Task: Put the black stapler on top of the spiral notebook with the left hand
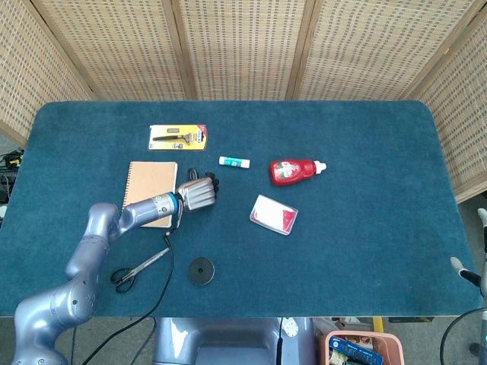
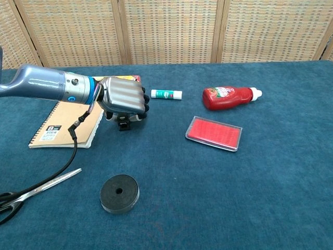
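Observation:
My left hand (image 1: 199,192) (image 2: 124,99) lies low over the black stapler (image 2: 123,124), fingers curled down around it. Only the stapler's near end shows under the hand in the chest view, and a sliver of its far end (image 1: 192,174) in the head view. It still rests on the blue table, just right of the tan spiral notebook (image 1: 148,186) (image 2: 62,122). At the lower right edge of the head view, only spread fingertips of my right hand (image 1: 466,270) show, holding nothing.
A razor pack (image 1: 177,137) lies behind the notebook. A glue stick (image 1: 234,162) (image 2: 166,94), a red sauce bottle (image 1: 293,170) (image 2: 229,97) and a red case (image 1: 274,214) (image 2: 214,133) lie to the right. Scissors (image 1: 138,269) (image 2: 36,191) and a black tape roll (image 1: 201,271) (image 2: 119,193) sit near the front.

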Robot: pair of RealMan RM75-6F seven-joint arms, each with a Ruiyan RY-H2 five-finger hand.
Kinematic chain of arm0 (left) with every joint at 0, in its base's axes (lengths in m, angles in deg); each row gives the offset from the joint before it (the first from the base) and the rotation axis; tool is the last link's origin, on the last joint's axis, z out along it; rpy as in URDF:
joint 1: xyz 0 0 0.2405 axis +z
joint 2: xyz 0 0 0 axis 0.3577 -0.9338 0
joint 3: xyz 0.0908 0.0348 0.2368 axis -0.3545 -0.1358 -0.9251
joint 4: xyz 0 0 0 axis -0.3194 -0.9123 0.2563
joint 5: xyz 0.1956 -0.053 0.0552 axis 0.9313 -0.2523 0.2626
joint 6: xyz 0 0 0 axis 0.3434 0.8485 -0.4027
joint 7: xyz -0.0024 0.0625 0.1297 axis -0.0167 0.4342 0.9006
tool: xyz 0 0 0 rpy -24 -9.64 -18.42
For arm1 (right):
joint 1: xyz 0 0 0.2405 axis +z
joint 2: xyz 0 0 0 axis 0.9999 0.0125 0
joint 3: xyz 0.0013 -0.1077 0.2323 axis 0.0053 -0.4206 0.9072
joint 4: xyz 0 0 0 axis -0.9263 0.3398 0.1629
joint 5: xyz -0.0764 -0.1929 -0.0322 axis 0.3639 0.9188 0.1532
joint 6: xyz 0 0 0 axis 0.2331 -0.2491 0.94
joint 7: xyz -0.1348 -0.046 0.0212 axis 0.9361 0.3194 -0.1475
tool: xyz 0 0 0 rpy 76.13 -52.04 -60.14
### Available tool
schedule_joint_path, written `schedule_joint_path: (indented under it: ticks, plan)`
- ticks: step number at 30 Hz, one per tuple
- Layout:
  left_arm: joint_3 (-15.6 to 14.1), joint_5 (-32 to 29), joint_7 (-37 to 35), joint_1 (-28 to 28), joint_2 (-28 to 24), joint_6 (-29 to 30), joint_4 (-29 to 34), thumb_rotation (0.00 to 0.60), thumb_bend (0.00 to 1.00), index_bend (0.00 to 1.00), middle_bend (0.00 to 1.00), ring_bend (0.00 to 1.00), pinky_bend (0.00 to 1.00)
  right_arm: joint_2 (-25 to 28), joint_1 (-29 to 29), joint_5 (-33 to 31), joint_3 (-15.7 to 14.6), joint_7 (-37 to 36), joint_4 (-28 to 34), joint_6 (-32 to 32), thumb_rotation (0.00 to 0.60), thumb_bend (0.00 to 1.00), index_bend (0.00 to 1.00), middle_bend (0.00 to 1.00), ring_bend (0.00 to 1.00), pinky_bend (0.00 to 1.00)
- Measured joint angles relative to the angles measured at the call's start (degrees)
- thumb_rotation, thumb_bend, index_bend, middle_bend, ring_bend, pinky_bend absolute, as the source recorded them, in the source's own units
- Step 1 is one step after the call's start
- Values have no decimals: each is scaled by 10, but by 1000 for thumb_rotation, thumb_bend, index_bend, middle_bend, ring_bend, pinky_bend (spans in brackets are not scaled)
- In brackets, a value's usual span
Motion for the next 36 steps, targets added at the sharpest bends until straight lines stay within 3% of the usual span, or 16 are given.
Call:
schedule_joint_path:
  ticks: [2,5,16,23,30,36]
  plan:
    - [-1,-4,3,2,2,6,-1,600,404,818,622,487,563,0,0,0,0,-1,0,0,600,0,0,0,0,0]
    - [0,-10,6,4,3,9,-3,600,431,823,627,496,598,1,0,1,0,-3,0,1,600,0,0,0,0,0]
    - [0,-21,15,-1,-18,41,-2,600,458,826,627,499,606,2,-1,8,-4,-3,4,4,600,0,0,0,0,0]
    - [-5,-22,17,7,-69,124,13,600,460,826,627,499,606,5,-3,12,-6,-7,9,7,600,0,0,0,0,0]
    - [-13,-27,8,88,-143,235,60,600,460,825,627,499,606,4,-4,22,-12,0,12,9,600,0,0,0,0,0]
    - [-22,-37,-6,163,-184,259,70,600,461,826,627,499,606,-4,-2,39,-22,28,19,14,600,0,0,0,0,0]
